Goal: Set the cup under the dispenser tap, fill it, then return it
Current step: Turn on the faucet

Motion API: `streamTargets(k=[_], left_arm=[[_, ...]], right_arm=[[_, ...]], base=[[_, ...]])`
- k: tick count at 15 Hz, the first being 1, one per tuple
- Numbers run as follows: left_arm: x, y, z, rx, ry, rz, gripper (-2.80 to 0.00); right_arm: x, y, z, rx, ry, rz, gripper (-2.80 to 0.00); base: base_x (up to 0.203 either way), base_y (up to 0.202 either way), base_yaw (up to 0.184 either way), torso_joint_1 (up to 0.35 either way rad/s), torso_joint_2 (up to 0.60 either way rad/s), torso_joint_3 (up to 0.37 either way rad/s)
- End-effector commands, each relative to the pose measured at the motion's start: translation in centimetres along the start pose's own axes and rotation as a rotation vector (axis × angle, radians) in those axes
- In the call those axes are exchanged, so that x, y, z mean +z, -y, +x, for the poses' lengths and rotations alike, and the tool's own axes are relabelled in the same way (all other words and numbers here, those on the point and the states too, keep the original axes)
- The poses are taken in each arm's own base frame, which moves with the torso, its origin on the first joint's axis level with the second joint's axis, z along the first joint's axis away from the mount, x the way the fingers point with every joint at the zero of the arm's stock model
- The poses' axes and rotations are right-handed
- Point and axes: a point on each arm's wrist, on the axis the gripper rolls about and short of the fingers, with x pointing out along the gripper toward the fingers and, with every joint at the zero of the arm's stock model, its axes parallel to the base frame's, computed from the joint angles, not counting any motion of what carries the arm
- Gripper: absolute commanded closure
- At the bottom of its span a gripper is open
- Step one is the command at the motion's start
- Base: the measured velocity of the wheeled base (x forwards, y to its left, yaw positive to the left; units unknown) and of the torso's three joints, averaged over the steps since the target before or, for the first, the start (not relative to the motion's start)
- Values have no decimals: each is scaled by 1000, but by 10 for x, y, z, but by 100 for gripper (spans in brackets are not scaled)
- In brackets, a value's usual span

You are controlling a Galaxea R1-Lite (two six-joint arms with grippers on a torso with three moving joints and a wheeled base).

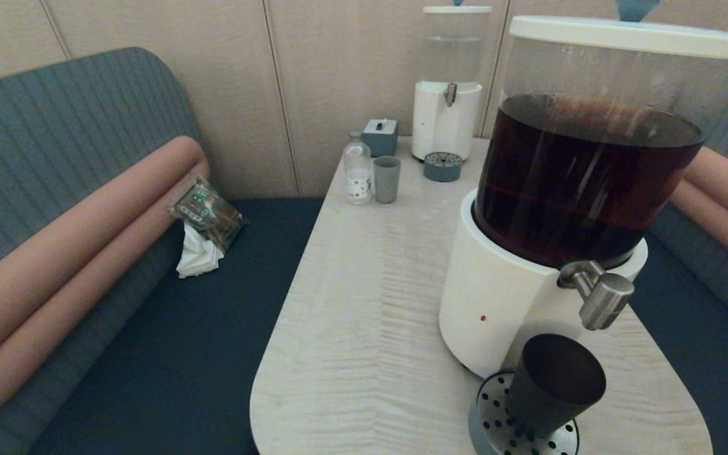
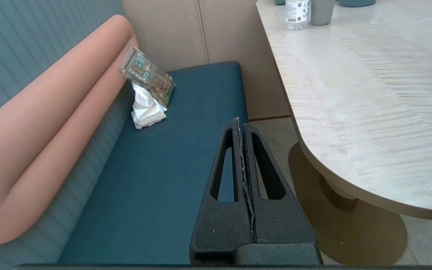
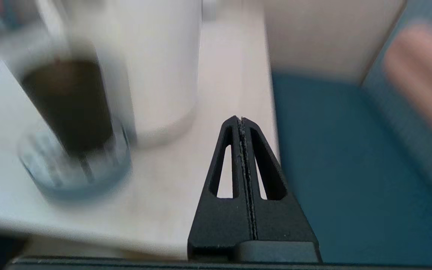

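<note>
The left gripper [image 2: 242, 127] is hanging low beside the table [image 2: 369, 112], over the blue seat [image 2: 171, 157]. Its jaws are pressed tight together and are holding nothing. A snack packet [image 2: 146, 75] and a white tissue [image 2: 146, 110] are lying far ahead of those jaws.

The right gripper [image 3: 241, 125] is moving fast near the table's near edge, with its jaws clenched and empty too. The cup [image 1: 553, 382] is standing off to one side of those jaws, not between them. It is resting on the round drip tray [image 1: 497, 430], in front of the dispenser [image 1: 585, 189]. The tap [image 1: 601, 296] is hanging just above and a bit past the cup's mouth.

The jaws are looking too closed to take the cup. If the gripper is pushing in like that, it is likely knocking the cup over. The tap is also looking a little off the cup's middle, so the drink could be spilling on the tray.
</note>
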Motion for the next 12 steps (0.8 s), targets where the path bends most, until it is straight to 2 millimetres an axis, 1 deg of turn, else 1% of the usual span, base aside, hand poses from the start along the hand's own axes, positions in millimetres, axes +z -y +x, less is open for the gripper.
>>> streamTargets(k=[1,2,3,4,5,7,11,12], left_arm=[[-11,1,2,-5,-40,-2,0],[-11,1,2,-5,-40,-2,0],[-11,1,2,-5,-40,-2,0],[-11,1,2,-5,-40,-2,0],[-11,1,2,-5,-40,-2,0],[-11,1,2,-5,-40,-2,0],[-11,1,2,-5,-41,-2,0],[-11,1,2,-5,-41,-2,0]], right_arm=[[44,2,-8,0,73,10,0],[73,4,-8,4,88,28,0],[99,5,0,12,76,47,0],[123,7,12,20,55,66,0],[141,8,27,33,26,81,0],[161,8,54,76,-46,103,0],[180,7,105,149,-253,155,0],[189,7,114,165,-298,176,0]], base=[[0,0,0,0,0,0],[0,0,0,0,0,0],[0,0,0,0,0,0],[0,0,0,0,0,0],[0,0,0,0,0,0],[0,0,0,0,0,0],[0,0,0,0,0,0],[0,0,0,0,0,0]])
